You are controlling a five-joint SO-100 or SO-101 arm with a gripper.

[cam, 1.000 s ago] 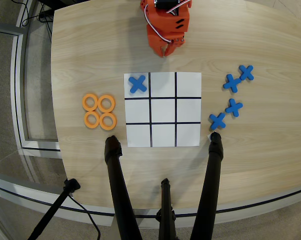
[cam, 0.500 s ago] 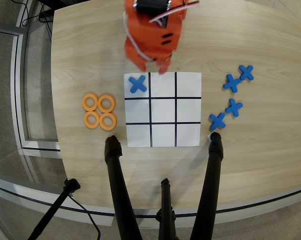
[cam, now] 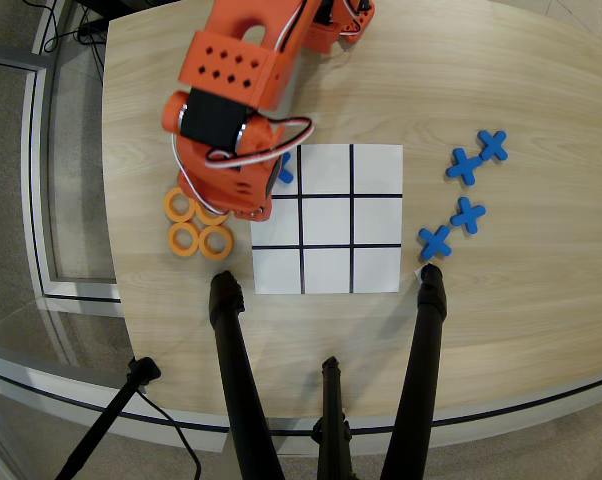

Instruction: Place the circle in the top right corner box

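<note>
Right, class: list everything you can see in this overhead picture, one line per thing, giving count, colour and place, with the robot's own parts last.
Table: one, light wood, fills most of the overhead view.
Grid sheet: one, white with black lines, table centre, three by three cells.
Orange rings: four, though one is mostly hidden under the arm; clustered left of the sheet.
Blue X pieces: four loose, right of the sheet; a fifth in the sheet's top left cell, partly covered by the arm.
Black tripod legs: three, bottom of the view, two feet resting by the sheet's lower corners.
Robot arm: one, orange, reaching from the top edge to above the rings; its fingers are hidden beneath it.
</note>
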